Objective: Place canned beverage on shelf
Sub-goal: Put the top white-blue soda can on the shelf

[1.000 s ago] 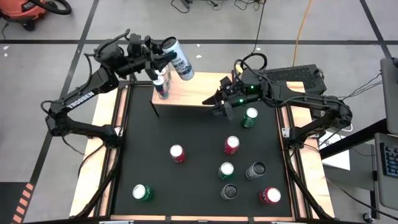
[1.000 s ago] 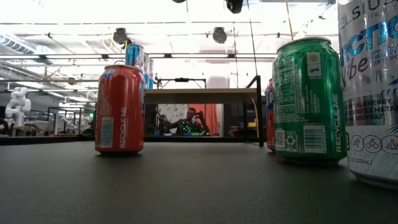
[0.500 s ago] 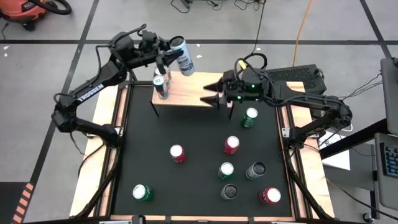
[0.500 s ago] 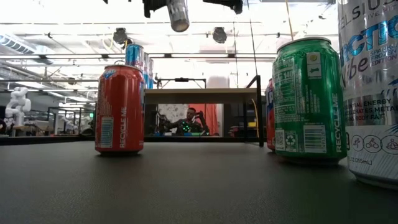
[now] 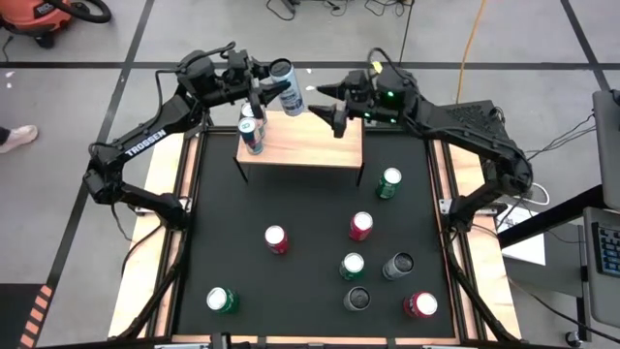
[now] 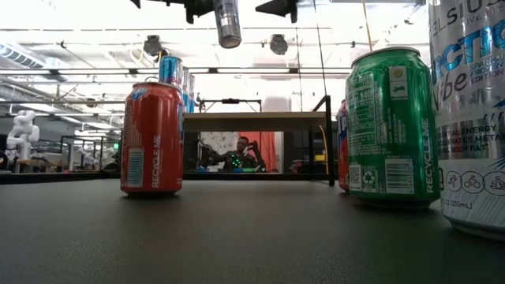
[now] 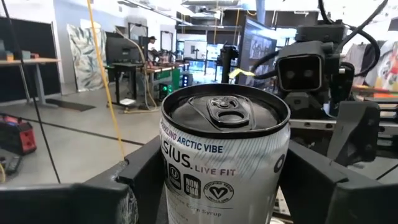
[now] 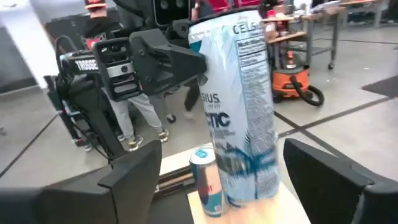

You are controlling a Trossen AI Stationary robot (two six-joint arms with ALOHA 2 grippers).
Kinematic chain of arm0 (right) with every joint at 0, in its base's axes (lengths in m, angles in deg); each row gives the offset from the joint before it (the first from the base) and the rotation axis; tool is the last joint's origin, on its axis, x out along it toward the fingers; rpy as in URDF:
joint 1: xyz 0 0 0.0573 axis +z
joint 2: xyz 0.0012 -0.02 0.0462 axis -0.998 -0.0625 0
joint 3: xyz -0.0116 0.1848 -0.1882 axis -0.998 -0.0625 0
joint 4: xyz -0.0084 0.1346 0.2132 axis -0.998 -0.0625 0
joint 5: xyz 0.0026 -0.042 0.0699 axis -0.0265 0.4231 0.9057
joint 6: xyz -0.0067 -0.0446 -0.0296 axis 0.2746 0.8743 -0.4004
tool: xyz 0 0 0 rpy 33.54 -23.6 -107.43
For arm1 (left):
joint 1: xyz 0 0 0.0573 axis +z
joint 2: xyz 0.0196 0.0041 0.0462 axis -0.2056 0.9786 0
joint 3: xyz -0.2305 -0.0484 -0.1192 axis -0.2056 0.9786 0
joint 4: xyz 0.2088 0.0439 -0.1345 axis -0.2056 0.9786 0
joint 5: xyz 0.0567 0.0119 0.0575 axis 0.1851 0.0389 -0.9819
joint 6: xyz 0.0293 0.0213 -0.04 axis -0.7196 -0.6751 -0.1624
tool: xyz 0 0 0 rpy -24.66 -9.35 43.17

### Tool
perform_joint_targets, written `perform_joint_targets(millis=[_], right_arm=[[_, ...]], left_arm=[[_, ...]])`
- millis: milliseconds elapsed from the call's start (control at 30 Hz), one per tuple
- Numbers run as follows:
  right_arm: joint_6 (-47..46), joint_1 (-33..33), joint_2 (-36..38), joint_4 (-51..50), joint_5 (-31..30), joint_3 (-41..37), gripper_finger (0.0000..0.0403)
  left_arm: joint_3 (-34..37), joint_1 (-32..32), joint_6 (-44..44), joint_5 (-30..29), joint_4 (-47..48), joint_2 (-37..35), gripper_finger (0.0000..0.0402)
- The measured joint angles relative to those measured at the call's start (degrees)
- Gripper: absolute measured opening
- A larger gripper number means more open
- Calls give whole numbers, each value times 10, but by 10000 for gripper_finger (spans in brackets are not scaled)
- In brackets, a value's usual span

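Left gripper (image 5: 260,85): clamped on white can (image 5: 287,87), held tilted above shelf (image 5: 310,145).
Right gripper (image 5: 329,102): fingers apart, empty.
Risk: shelf can (image 5: 251,135) could be toppled during lowering.

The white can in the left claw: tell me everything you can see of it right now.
The white can is a tall slim beverage can, white and pale blue with dark lettering and a black pull-tab top, unopened by the look of it. The left claw grips its sides and holds it tilted in the air over the back left of the shelf, above a shorter can standing there. The right claw, open, faces it without touching.
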Motion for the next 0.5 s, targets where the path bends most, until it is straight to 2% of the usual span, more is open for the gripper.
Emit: perform_joint_targets(millis=[200,400,500], right_arm=[[33,-2,-15,-2,4,21,313],[48,-3,-21,-55,6,20,313],[45,-10,-30,-53,46,20,313]], left_arm=[[0,-4,-2,-1,15,0,253],[0,-8,1,-2,51,0,253],[0,-14,1,-8,61,0,253]])
